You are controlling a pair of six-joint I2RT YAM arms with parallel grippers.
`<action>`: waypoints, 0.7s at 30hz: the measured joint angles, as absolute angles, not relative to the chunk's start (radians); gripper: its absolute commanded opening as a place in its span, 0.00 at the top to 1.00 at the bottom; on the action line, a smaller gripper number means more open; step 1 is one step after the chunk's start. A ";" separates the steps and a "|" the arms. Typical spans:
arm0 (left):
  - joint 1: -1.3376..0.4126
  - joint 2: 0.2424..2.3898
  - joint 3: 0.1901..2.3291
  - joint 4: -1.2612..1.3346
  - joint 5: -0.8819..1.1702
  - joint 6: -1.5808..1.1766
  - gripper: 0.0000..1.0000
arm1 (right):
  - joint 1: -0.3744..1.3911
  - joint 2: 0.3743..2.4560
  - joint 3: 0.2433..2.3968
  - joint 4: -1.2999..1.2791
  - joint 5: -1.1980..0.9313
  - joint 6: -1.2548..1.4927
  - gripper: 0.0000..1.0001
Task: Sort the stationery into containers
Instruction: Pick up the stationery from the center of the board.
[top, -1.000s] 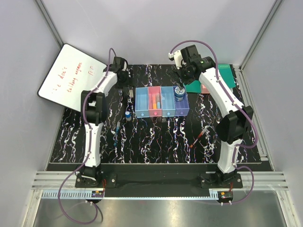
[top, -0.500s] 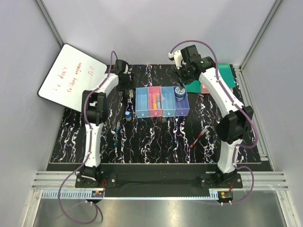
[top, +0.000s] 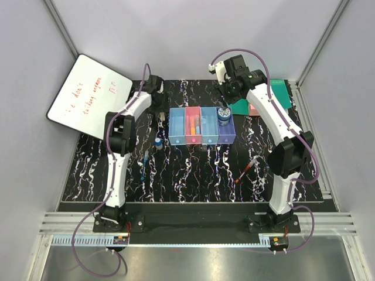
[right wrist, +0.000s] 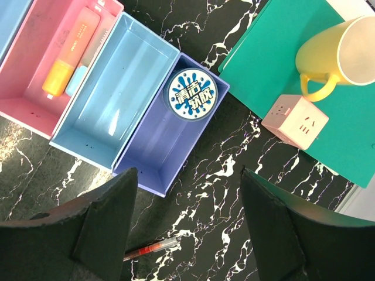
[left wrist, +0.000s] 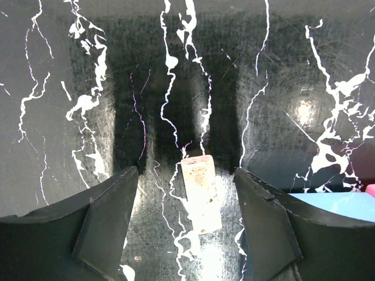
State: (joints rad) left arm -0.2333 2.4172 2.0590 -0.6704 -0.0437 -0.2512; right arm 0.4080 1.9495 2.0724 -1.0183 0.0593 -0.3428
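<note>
As left arm swings toward containers (top: 177,124) since earlier frame, left pincer (left wrist: 184,171) now straddles beige eraser (left wrist: 200,196) on counter (left wrist: 304,70): jaws wide, narrowing slightly, nothing gripped. Pickup looks imminent. Right pincer (right wrist: 188,172): unmoved, wide open, empty, above purple tray (right wrist: 153,158) holding tin (right wrist: 190,95). Red pen (top: 247,168), blue pen (top: 145,161), bottle (top: 159,142): loose, unsorted.

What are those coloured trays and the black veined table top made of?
The trays look like thin translucent plastic: glossy walls, light showing through. The table top seems to be a glossy marble-print laminate or mat, not certainly stone: it shows glare and fine scratches.
</note>
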 measured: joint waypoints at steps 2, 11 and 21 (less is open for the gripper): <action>-0.235 2.417 2.059 -0.675 -0.051 -0.251 0.28 | 0.408 1.950 2.073 -1.018 0.059 -0.342 0.24; -0.244 2.417 2.059 -0.696 -0.089 -0.247 0.50 | 0.408 1.950 2.075 -1.019 0.059 -0.336 0.27; -0.253 2.417 2.059 -0.707 -0.107 -0.237 0.91 | 0.408 1.950 2.077 -1.018 0.057 -0.328 0.28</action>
State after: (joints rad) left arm -0.2527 2.4172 2.0594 -0.7067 -0.1066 -0.2375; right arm 0.4080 1.9495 2.0773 -1.0183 0.0574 -0.3279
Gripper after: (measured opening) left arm 0.181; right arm 0.720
